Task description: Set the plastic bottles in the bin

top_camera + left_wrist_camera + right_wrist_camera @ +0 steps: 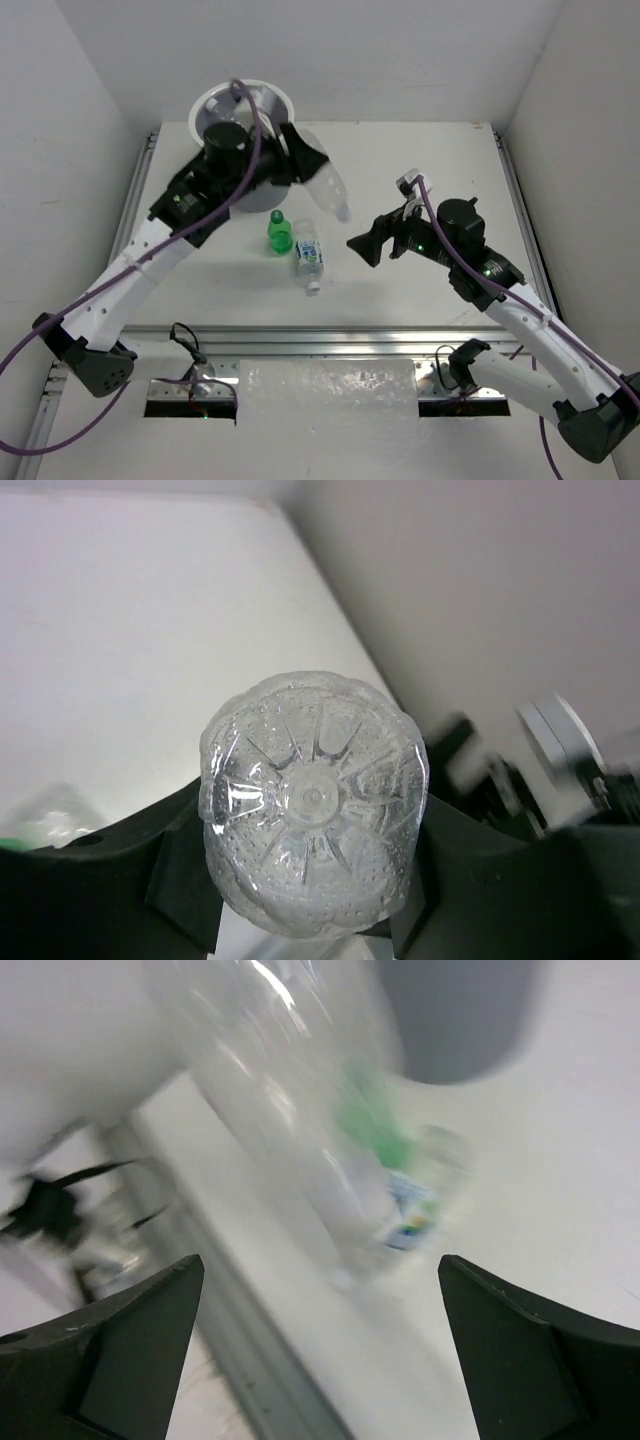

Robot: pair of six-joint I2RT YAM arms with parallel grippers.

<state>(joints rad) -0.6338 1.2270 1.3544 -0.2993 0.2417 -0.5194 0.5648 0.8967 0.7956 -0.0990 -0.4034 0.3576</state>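
My left gripper is shut on a large clear bottle, held above the table just right of the bin; the bottle's neck points down to the right. In the left wrist view its ribbed base fills the space between the dark fingers. A small green bottle and a clear bottle with a blue-white label rest on the table centre. My right gripper is open and empty, to the right of those two bottles. The right wrist view is blurred but shows the labelled bottle.
The bin's grey wall shows at the top of the right wrist view. A metal rail runs along the table's near edge. White walls close in the table on three sides.
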